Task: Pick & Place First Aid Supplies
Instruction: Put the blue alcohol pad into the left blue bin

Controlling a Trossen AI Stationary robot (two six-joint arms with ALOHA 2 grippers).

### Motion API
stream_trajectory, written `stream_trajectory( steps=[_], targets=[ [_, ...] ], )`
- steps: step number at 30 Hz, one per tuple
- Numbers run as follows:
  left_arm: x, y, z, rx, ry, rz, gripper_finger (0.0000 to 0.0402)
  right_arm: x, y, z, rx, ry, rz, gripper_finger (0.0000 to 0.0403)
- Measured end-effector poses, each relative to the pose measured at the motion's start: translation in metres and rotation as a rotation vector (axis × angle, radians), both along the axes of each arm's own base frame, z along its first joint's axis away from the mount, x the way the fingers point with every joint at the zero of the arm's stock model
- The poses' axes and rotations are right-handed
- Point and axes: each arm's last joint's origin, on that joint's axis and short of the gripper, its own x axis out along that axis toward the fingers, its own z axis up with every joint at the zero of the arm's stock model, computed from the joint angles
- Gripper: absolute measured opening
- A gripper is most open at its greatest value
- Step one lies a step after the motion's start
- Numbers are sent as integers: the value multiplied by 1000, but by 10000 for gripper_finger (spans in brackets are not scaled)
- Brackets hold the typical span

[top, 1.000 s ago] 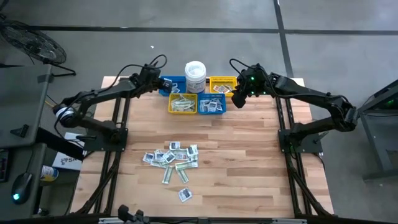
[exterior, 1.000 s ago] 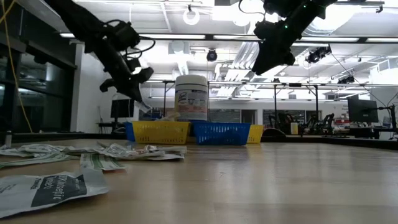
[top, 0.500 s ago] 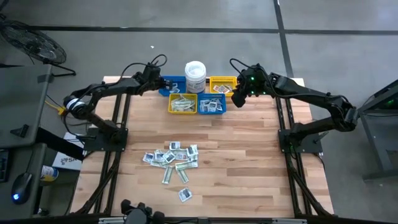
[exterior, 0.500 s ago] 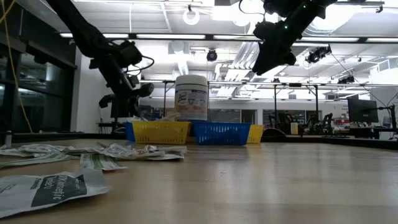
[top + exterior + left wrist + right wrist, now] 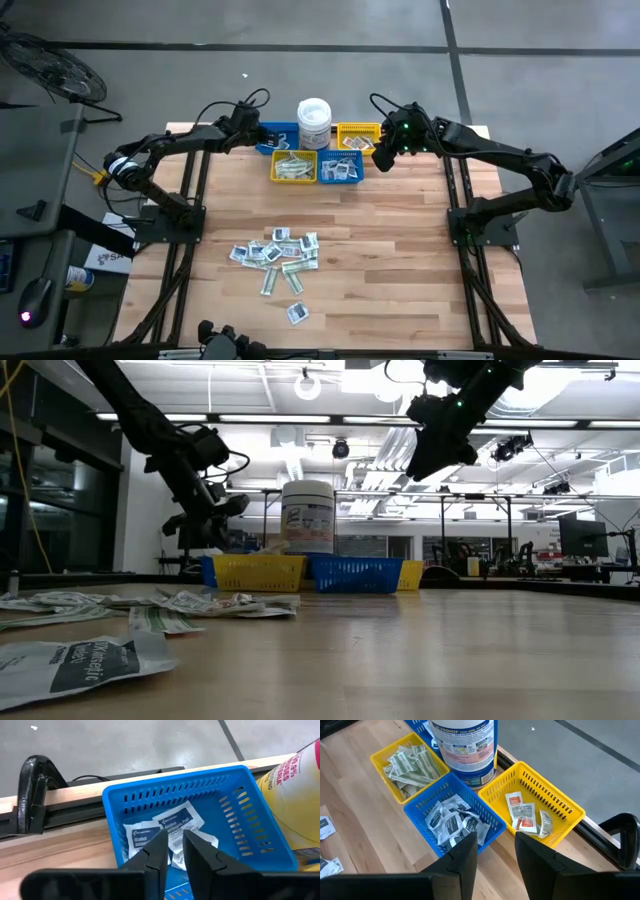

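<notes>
Wooden tabletop (image 5: 400, 260), concrete floor around. Placing step: my left gripper (image 5: 174, 851) hovers over the far blue bin (image 5: 190, 800), fingers slightly parted, empty; white packets (image 5: 170, 827) lie inside. Right gripper (image 5: 495, 847) waits open over the bins. Next: loose packets (image 5: 278, 255) at 6 o'clock.

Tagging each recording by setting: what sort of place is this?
Most likely a robotics lab or workshop: a bare concrete floor surrounds the butcher-block wooden table, exposed ceiling lights and ducting hang overhead, and further framed workstations with monitors stand behind.
</notes>
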Motion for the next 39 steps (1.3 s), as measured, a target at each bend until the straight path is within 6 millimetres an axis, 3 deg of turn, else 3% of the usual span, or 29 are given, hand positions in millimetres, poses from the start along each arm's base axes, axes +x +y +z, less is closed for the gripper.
stream_trajectory(
  steps=[5,10,18,27,39],
  targets=[
    [2,0,4,-45,-4,-42,79,0,0,0,4,-2,4,126],
    [5,-2,19,-138,67,-202,80,0,0,0,10,-5,14,126],
    [-10,-25,29,-376,289,-408,80,0,1,0,6,-1,32,126],
    [-30,-91,27,-543,351,-488,80,-3,3,-4,6,68,101,126],
    [-47,-191,12,-701,243,-349,80,-2,6,-5,22,63,212,126]
  ],
)
